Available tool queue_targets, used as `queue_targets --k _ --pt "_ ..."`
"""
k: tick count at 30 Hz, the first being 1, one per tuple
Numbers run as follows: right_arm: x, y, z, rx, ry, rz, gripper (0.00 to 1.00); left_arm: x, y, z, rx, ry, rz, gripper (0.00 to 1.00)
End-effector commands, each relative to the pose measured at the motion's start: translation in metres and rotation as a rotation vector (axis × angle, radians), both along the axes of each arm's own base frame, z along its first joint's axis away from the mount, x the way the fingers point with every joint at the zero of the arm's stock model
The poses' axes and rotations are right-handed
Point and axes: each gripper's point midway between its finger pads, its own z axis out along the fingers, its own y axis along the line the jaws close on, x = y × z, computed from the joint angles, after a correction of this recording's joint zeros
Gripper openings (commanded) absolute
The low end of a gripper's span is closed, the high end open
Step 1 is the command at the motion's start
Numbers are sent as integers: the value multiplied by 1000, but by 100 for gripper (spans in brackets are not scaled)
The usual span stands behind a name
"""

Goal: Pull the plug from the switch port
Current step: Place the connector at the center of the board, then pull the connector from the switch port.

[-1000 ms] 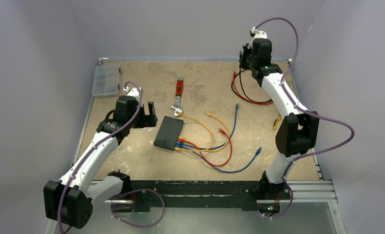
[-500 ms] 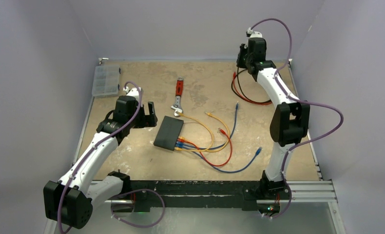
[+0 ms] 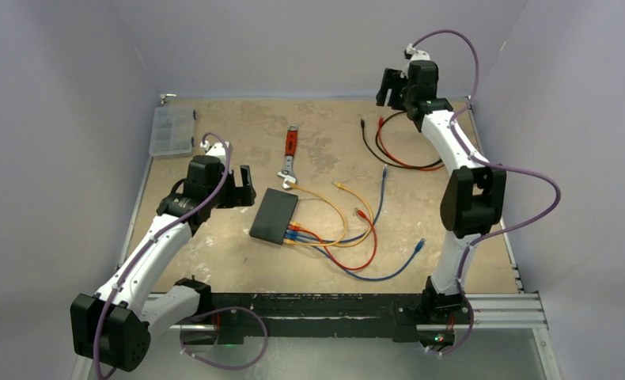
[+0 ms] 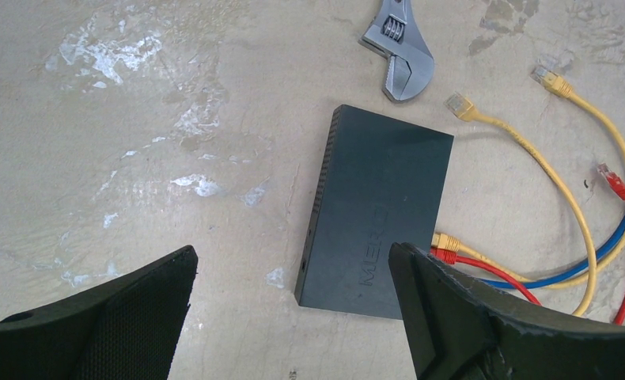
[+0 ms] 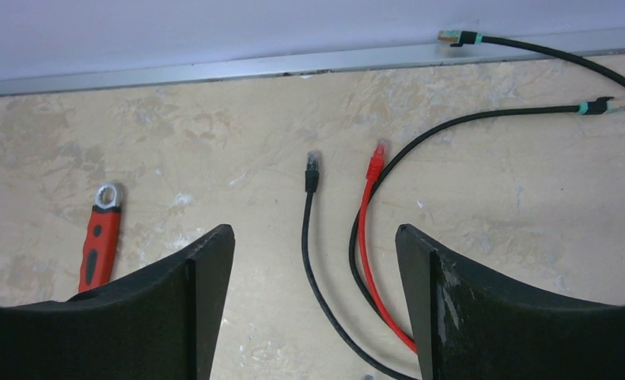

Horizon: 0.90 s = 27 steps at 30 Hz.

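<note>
Since a second ago the right end effector (image 5: 313, 237) has let go. Its fingers, then closed on the end of the black cable (image 5: 307, 222), now stand wide apart with nothing between them. That cable lies loose on the bench (image 3: 214, 253) in the upper right of the overhead view, its plug close beside the plug of a loose red cable (image 5: 362, 237) but not touching it. Just beyond both plugs runs the metal rail (image 5: 214, 70) at the foot of the back wall. To their left the bench is bare as far as the red handle of the wrench (image 3: 290, 158). The left arm has not shifted. The left end effector (image 4: 292, 253) hovers at centre left, fingers spread wide and holding nothing, with bare bench under it and to its left. The switch (image 3: 274, 215) lies flat at the centre of the overhead view, set at a slant. The wrench's steel head sits just past its far short edge, with a narrow gap between them. Yellow, red and blue plugs (image 3: 292, 233) are still seated at the switch's lower right, and their cables fan out across the bench to the right. The clear compartment box (image 3: 172, 131) sits against the upper left edge of the bench, well apart from everything else.
</note>
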Motion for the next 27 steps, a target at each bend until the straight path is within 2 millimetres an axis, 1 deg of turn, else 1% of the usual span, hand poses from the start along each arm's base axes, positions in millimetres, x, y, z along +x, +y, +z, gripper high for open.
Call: queue_targets --k 1,3,4,6,11,12,13,20,22,27 --pt "-10 14 41 58 -97 75 80 3 -2 4 -6 -23 -20 92" --pt "-15 20 39 79 -93 107 82 2 -2 4 -6 -23 -19 92" --pt "-16 21 39 81 -101 111 83 3 -2 4 -6 -24 -19 92" --pt "-20 25 36 89 -108 137 84 3 -2 4 -5 -24 -18 92" --pt "-44 50 9 161 -53 272 84 2 -2 3 -5 -20 -19 92" --pt "-51 54 -3 174 -31 291 84 2 -2 2 -4 -18 -20 92" --pt "-58 61 -10 192 -18 322 84 3 -2 1 -4 -16 -20 92" --pt "-98 94 -48 225 67 434 84 3 -2 -2 0 -4 -21 92" --pt "-111 107 -51 241 70 482 84 3 -2 -1 -1 -7 -20 92" --pt "-151 148 -59 244 101 589 84 3 -2 -3 -2 0 -17 92"
